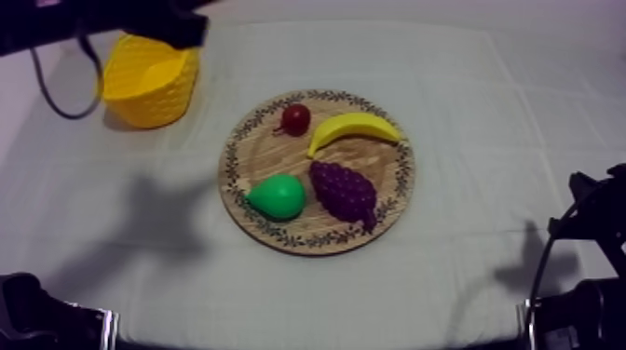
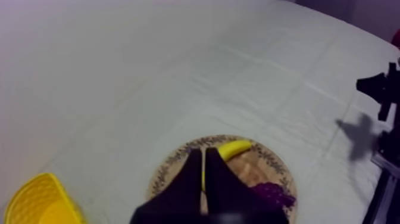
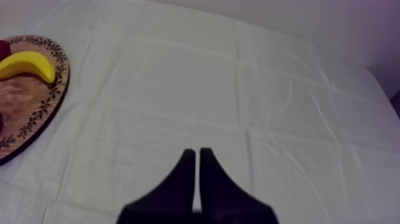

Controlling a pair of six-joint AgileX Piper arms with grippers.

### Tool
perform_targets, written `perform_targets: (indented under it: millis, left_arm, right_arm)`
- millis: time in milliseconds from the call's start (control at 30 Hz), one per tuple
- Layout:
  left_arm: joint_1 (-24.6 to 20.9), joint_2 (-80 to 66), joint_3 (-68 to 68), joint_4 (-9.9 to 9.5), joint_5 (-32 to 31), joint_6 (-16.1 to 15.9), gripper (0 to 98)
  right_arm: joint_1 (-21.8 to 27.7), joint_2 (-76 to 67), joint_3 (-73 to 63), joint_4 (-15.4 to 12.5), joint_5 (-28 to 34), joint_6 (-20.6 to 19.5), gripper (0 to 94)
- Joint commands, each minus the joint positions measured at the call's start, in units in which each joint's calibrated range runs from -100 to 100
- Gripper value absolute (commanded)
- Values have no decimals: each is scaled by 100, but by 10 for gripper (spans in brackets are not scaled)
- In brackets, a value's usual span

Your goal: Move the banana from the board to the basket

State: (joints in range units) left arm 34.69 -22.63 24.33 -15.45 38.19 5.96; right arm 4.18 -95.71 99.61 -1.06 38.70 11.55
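clothed table (image 1: 484, 112), banana (image 1: 354, 130) on board (image 1: 237, 172) beyond closed left fingers (image 2: 189, 182), right fingers (image 3: 184, 176) closed

A counter (image 1: 484, 140) covered by a grey-white cloth (image 1: 466, 251) is pictured from above, the fabric crossed by faint fold lines and light creases. A round wooden board (image 1: 317, 244) with a leaf-patterned rim is laid flat near the middle of the counter. A yellow basket (image 1: 154, 107) with a woven-look wall is stood upright toward the far left corner. It is set well apart from the board, and a strip of cloth is seen between the two. Soft dark shadows (image 1: 168, 219) are cast on the cloth at the near left of the board and at the near right side of the counter.
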Motion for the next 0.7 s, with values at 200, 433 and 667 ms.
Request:
perform_targets:
  millis: [200,433,667]
  left_arm:
    - [237,878,84,-154,-138,314,1]
    - [194,1334,273,-149,-123,515,2]
    - [164,1543,304,-130,-66,597,284]
  right_arm:
    - [3,-5,5,1,1,0,4]
    - [3,-5,5,1,1,0,4]
    - [3,-5,5,1,1,0,4]
